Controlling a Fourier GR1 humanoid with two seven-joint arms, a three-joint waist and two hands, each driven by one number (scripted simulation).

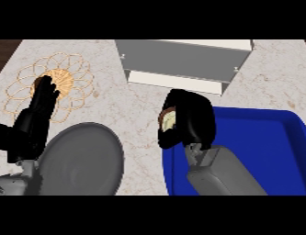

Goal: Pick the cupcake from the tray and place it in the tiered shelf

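The cupcake (168,118) shows only as a pale and brown patch at the left side of my right hand (190,120), whose fingers are curled round it. That hand hovers over the left end of the blue tray (277,151), a little short of the grey tiered shelf (182,64) at the back of the counter. My left hand (30,126) stays open at the left, fingers straight and pointing up toward the wicker mat.
A gold wicker mat (70,69) lies at the back left. A dark grey round plate (84,160) sits near the front, next to my left forearm. Marble counter (135,105) lies between the plate, the tray and the shelf.
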